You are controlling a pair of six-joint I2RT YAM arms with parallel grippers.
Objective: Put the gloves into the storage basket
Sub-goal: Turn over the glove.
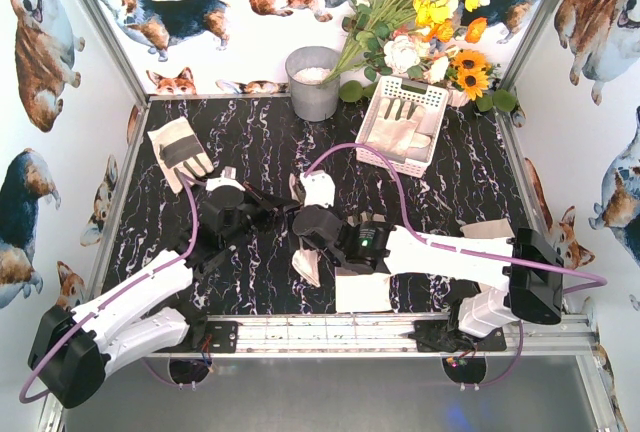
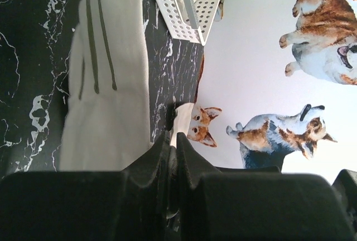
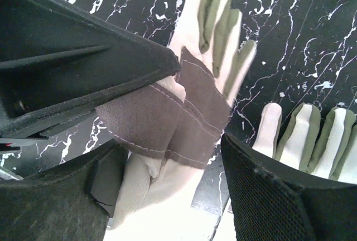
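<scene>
The right gripper stands spread, one finger on each side of a glove at its grey band. The fabric looks uncrushed, so I judge the grip not yet made. The wide stance suits taking the glove across its width. The left gripper is pressed together, with the glove's band between its fingers. In the right wrist view its shut tip lies over the glove's band, holding it up in the air for the right gripper to take.

Just right of that glove, the right wrist view shows the fingers of a second glove on the table; the top view does not show it clearly. The left wrist view also shows a plain glove lying flat beyond its fingers. This may be that same second glove; I cannot tell.

The top view gives what neither wrist view does. Both grippers meet mid-table. A panelled glove lies at the far left, well apart from them. The basket sits at the back, just right of centre, with a stored glove already inside. The rest are outside it.
</scene>
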